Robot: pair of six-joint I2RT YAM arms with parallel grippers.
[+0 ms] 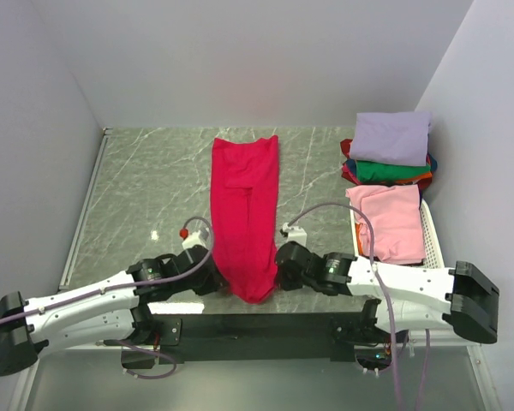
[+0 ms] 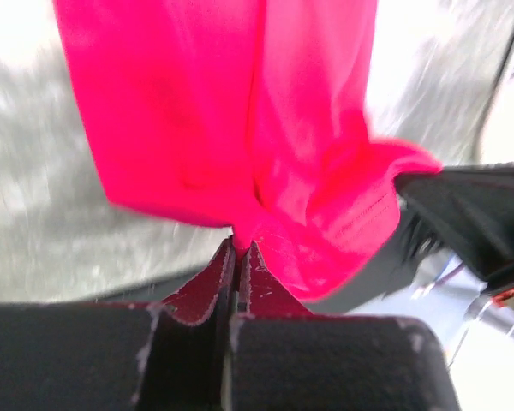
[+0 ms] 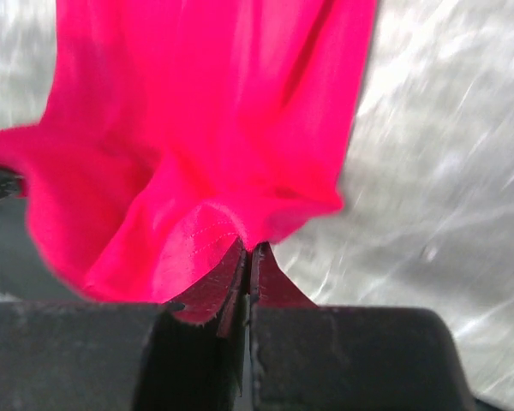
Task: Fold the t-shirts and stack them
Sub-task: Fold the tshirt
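Note:
A crimson-red t-shirt [image 1: 244, 205] lies as a long narrow strip down the middle of the table, its near end lifted. My left gripper [image 1: 218, 276] is shut on that end's left corner, and the cloth [image 2: 240, 137] bunches at the closed fingertips [image 2: 239, 246]. My right gripper [image 1: 277, 264] is shut on the right corner, with red fabric [image 3: 197, 145] pinched at its tips [image 3: 249, 248]. A stack of folded t-shirts [image 1: 389, 154] sits at the back right with lavender on top, green, orange and blue below.
A pink shirt [image 1: 387, 221] lies over a white perforated basket [image 1: 431, 235] at the right edge. Grey walls close in the marble table [image 1: 146, 188] at the back and both sides. A small red-tipped part [image 1: 185, 232] sits by the left arm.

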